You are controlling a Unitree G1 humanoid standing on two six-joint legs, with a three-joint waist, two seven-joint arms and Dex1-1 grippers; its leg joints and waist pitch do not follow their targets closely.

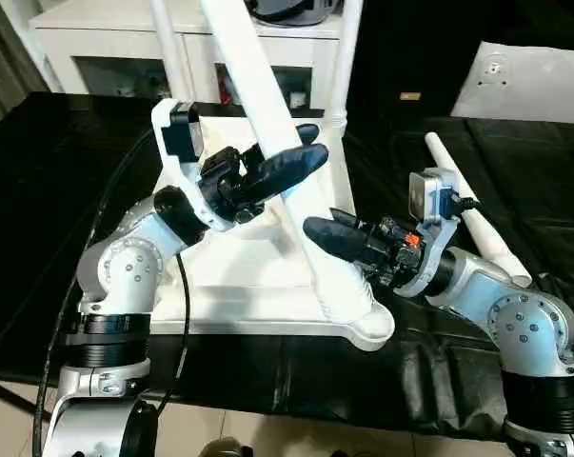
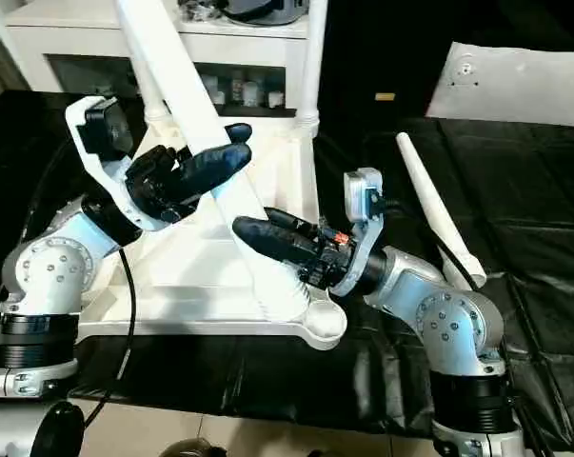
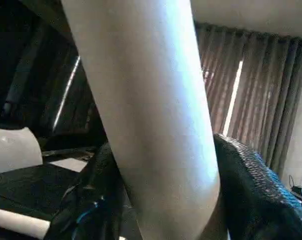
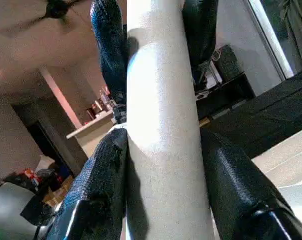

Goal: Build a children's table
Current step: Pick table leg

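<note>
The white tabletop [image 1: 234, 286] lies underside up on the black-covered work table. Two legs [image 1: 344, 57] stand upright in its far corners. A third leg [image 1: 267, 90] leans, its thick end beside the near right corner socket [image 1: 374, 328]. My left gripper [image 1: 313, 141] is shut on this leaning leg partway up; in the left wrist view the fingers [image 3: 241, 190] press both its sides. My right gripper [image 1: 323, 224] is shut on the same leg lower down, its fingers [image 4: 100, 190] hugging the tube. A loose leg [image 1: 477, 224] lies on the black cover to the right.
A white glass-door cabinet [image 1: 106, 43] stands behind the work table. A white pad [image 1: 534, 81] rests at the back right. The table's front edge [image 1: 267, 381] runs close below the tabletop, with floor beyond it.
</note>
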